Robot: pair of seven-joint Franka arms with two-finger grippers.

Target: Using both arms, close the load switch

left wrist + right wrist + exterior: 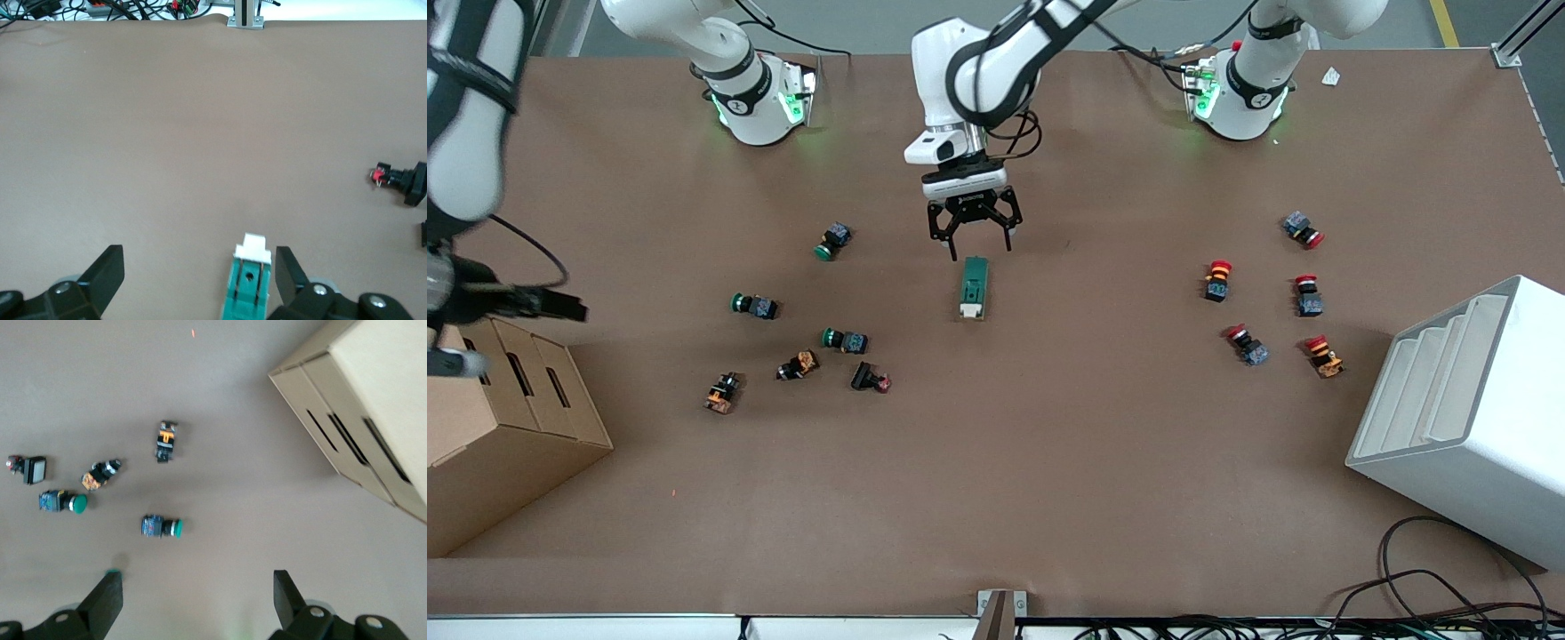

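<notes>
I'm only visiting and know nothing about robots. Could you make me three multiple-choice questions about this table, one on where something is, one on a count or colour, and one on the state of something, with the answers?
1. What is the left gripper over?
A. the cardboard box
B. the table right by the load switch's green end
C. the white bin

2. How many red-capped push-buttons lie toward the left arm's end of the table?
A. two
B. five
C. nine

3. How do the left gripper's fingers stand?
A. open, holding nothing
B. shut on the load switch
C. shut on a push-button

Answers:
1 B: in the front view it hangs just past the green end of the load switch, in mid-table.
2 B: five red-capped push-buttons lie near the white bin.
3 A: the left wrist view shows its fingers spread, with the switch lying free on the table beside one of them.
</notes>
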